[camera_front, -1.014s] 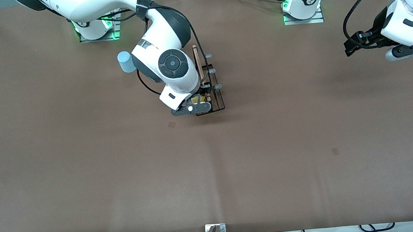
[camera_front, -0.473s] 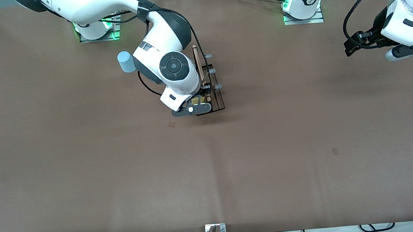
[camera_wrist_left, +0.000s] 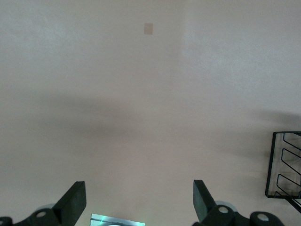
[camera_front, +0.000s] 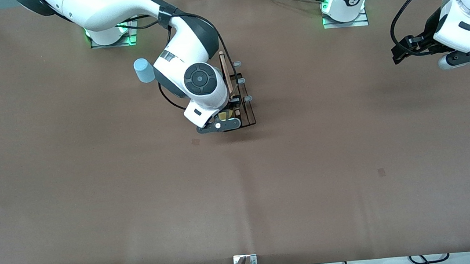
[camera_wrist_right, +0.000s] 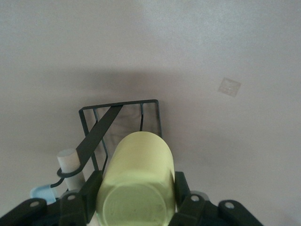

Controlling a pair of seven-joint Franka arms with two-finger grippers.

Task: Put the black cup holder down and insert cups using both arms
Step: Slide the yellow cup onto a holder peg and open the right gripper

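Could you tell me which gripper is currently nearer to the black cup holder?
The right. The right gripper, shut on a yellow cup, is directly over the black cup holder. The left gripper waits open over bare table at the left arm's end.

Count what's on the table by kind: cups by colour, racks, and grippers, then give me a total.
Yellow cup: 1
Blue cup: 1
Black rack: 1
Grippers: 2, left gripper and right gripper
Total: 5
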